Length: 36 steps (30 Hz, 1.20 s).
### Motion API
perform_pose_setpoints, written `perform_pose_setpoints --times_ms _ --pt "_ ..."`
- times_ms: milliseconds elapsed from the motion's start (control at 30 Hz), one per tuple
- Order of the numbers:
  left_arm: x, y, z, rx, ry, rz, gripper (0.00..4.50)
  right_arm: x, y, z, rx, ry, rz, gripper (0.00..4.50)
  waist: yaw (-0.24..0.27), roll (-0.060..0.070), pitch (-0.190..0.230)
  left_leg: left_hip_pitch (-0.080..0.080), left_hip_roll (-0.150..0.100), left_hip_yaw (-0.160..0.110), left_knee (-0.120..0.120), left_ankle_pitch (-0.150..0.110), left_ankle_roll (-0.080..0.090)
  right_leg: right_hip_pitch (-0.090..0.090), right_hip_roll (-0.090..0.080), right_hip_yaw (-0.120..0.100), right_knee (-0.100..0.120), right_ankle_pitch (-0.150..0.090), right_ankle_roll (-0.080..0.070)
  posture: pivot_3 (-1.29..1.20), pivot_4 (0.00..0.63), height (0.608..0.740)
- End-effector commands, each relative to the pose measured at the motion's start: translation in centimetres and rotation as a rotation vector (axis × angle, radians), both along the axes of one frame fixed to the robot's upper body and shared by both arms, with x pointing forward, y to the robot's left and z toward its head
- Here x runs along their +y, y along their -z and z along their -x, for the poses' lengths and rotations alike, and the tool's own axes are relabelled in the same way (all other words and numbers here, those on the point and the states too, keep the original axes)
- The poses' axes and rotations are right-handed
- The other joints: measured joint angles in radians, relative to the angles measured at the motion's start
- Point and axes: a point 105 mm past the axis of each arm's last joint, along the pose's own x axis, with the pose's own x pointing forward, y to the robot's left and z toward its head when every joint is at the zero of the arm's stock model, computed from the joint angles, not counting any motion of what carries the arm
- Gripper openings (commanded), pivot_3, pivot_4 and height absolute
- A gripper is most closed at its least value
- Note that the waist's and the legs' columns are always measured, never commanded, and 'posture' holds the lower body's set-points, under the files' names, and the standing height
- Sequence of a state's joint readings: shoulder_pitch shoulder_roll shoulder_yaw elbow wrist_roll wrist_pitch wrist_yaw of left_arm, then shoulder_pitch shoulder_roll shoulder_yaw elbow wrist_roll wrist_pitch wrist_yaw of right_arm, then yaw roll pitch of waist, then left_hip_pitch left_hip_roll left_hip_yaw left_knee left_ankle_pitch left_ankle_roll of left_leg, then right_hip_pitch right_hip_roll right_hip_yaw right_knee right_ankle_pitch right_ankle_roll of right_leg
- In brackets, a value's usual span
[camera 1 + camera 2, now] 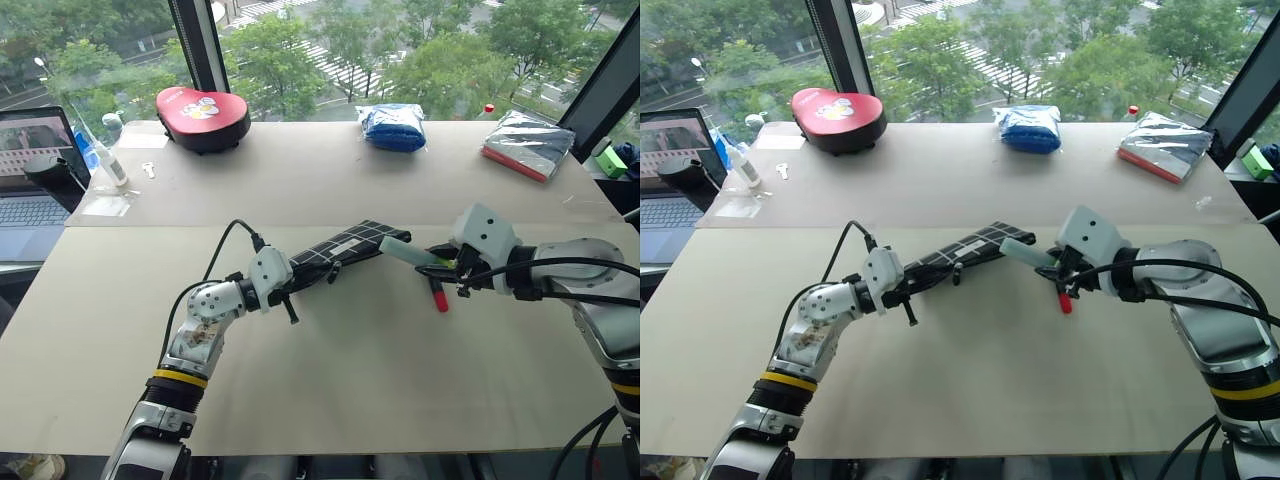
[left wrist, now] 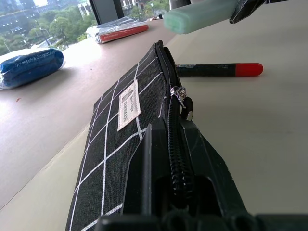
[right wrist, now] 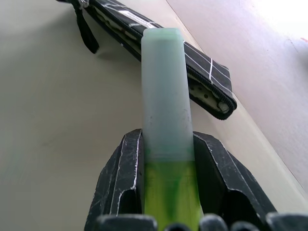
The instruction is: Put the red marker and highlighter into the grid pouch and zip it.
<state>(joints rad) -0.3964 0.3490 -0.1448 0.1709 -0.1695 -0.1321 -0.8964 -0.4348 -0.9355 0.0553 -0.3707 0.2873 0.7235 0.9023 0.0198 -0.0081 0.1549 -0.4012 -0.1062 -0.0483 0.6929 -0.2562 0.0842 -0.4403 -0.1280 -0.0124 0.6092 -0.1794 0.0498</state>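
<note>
highlighter [image 3: 163, 96] in right hand [image 1: 440, 264] — near grid pouch [image 1: 340, 250]

The left gripper [image 1: 290, 285] clamps the grid pouch [image 1: 340, 250] while the right gripper [image 1: 440, 264] holds the highlighter [image 1: 405, 252] at its far end above the red marker [image 1: 438, 297].

Two silver-grey jointed arms, each with a yellow band edged in black near the forearm. Loose black cables loop along both arms. White angular housings cap the wrists; left gripper [image 1: 292, 291] and right gripper [image 1: 437, 268] carry black fingers.
</note>
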Motion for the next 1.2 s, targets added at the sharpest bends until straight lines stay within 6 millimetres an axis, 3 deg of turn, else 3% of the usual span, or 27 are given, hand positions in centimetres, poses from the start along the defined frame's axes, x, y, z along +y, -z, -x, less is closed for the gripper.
perform_pose_setpoints --times_ms 33,533,1200 --pt "-0.4 -1.1 0.0 -0.046 0.013 0.013 0.0 -0.6 -0.9 -0.5 -0.05 0.045 0.009 1.05 0.0 0.0 0.0 0.0 0.0 0.0 0.0 0.0 0.0 0.0 0.0 0.0 0.0 0.0 0.0 0.0 0.15 0.74" --pt "-0.4 -1.2 0.0 -0.047 0.004 0.018 0.0 -1.1 0.5 -2.5 -0.032 0.122 0.041 1.05 -0.002 0.0 0.0 0.0 0.0 0.0 0.0 0.001 -0.002 0.0 0.0 0.0 0.0 0.0 0.0 0.0 0.15 0.74" --pt "-0.4 -1.6 -0.6 -0.043 -0.025 0.044 0.0 -0.8 0.8 -1.6 0.053 0.126 -0.022 1.05 -0.001 0.0 0.0 -0.001 0.0 0.0 0.001 0.001 -0.002 0.0 0.0 0.0 0.0 0.0 0.0 0.0 0.15 0.74"
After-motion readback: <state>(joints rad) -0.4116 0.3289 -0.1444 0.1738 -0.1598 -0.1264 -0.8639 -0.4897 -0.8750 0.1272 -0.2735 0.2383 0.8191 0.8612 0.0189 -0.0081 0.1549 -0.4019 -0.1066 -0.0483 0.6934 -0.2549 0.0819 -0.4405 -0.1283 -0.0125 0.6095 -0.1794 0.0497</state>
